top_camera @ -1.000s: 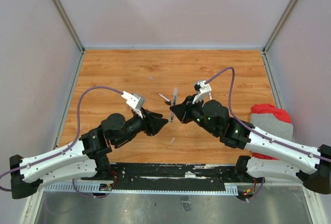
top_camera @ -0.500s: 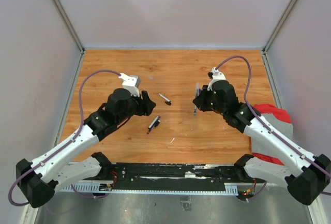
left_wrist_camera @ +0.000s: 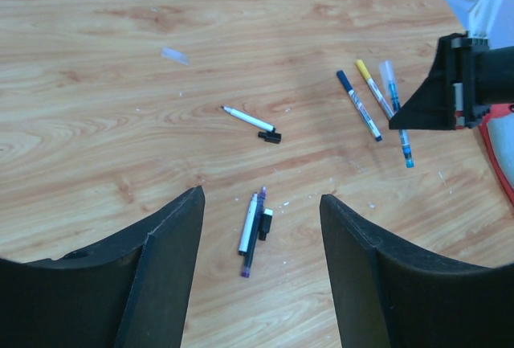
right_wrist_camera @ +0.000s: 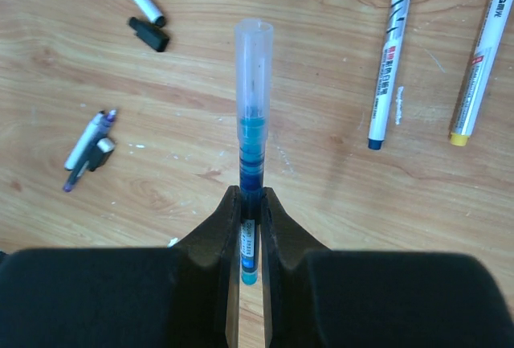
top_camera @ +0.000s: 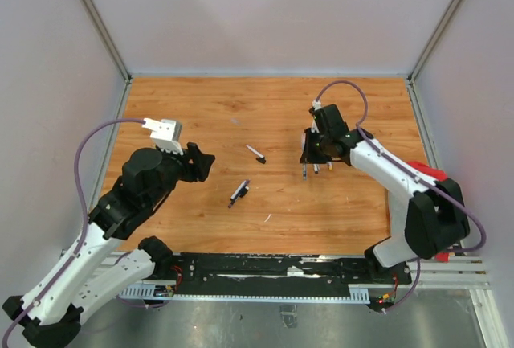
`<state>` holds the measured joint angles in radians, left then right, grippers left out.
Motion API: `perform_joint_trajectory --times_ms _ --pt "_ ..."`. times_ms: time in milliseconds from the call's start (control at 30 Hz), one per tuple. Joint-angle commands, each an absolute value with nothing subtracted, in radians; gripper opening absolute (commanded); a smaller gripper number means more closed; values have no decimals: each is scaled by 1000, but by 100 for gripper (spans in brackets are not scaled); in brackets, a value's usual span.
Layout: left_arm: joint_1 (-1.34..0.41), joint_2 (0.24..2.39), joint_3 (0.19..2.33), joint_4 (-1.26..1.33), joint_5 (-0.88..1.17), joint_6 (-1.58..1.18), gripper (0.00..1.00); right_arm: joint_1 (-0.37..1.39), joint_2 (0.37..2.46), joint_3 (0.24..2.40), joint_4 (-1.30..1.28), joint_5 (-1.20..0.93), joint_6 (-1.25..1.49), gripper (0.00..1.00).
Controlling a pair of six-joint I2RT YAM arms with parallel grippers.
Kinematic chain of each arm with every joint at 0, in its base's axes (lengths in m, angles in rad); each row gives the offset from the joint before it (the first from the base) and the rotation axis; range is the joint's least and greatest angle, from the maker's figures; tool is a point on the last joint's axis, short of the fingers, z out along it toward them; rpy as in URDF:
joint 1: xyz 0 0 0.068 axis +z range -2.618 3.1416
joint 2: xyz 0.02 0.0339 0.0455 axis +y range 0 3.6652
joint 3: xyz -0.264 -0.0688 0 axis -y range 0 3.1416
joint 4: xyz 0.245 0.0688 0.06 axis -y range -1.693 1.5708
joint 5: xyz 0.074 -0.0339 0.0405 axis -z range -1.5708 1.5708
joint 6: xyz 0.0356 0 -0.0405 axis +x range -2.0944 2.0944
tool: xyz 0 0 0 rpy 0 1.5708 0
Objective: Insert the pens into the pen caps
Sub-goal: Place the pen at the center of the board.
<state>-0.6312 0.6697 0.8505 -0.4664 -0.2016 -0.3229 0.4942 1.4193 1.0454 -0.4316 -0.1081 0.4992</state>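
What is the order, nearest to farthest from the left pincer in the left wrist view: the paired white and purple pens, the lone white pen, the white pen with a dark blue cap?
1. Paired white and purple pens, just ahead of the left pincer.
2. Lone white pen, mid-table, beside a loose black cap.
3. White pen with a dark blue cap, far right.

Robotics lab test cell: wood-grain table point(top_camera: 201, 115) walled by plain grey panels point(top_camera: 265, 10) on metal posts point(top_camera: 96, 18); arm-mounting rail point(top_camera: 265, 272) at table's near edge.

L fingers point(left_wrist_camera: 165, 276) opened, backed off; R fingers point(right_wrist_camera: 218, 239) moved blue pen point(right_wrist_camera: 252, 115) rightward.
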Motion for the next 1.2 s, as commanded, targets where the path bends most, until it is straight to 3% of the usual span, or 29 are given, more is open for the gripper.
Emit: perform_joint_trajectory --times_ms 0,333,900,1033,1167 --pt "-627 610 827 -525 -251 -278 65 465 1548 1164 -549 -97 431 2" --pt "-627 567 774 -495 -252 -285 65 459 1882 1457 -751 -53 411 3" --pt "-627 562 763 -483 -238 -273 65 447 2095 1594 -792 43 427 10" --pt "-627 567 762 -481 -235 -272 65 439 2109 1606 -789 47 432 15" --pt "-627 572 763 -480 -233 -270 65 437 2127 1614 -787 40 431 27"
